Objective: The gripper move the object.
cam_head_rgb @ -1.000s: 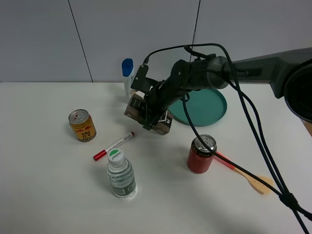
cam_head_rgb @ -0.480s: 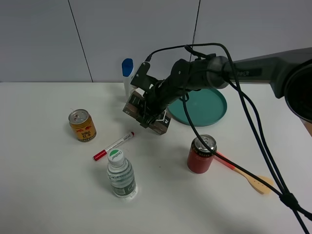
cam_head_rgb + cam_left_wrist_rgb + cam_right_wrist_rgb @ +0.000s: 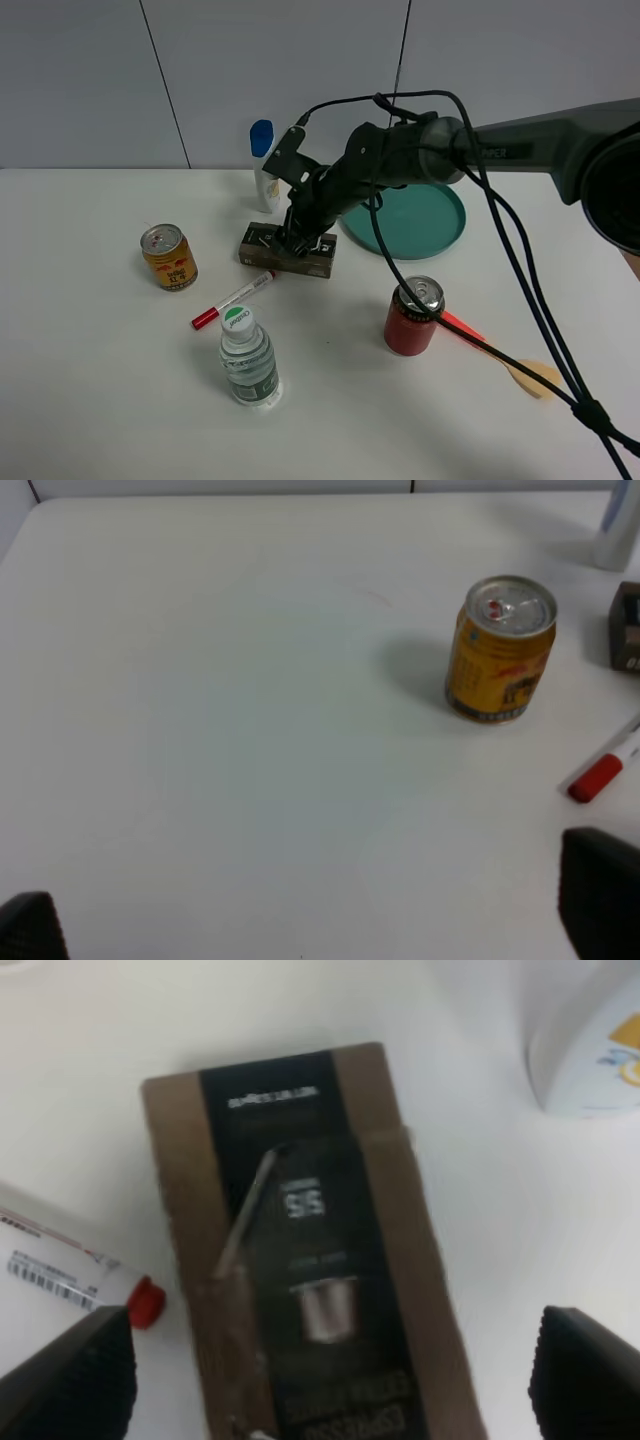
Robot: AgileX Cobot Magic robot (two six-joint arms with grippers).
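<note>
The object, a flat dark brown box (image 3: 287, 252), lies flat on the white table left of the teal plate. In the right wrist view the box (image 3: 300, 1260) shows its top with small white markings and a thin pale piece on it. My right gripper (image 3: 305, 228) hangs just above the box's right half. Its fingers stand wide apart on both sides of the box in the right wrist view (image 3: 335, 1370), open and not touching it. My left gripper (image 3: 315, 910) is open and empty over bare table, out of the exterior view.
A yellow can (image 3: 168, 257) stands left of the box. A red-capped marker (image 3: 233, 298) and a water bottle (image 3: 247, 357) are in front. A red can (image 3: 413, 316), a red-handled spatula (image 3: 500, 355), a teal plate (image 3: 450, 225) and a white bottle (image 3: 263, 160) are nearby.
The right gripper held the box tilted above the table; the gripper has barely moved since. The box now lies flat on the table with the fingers spread.
</note>
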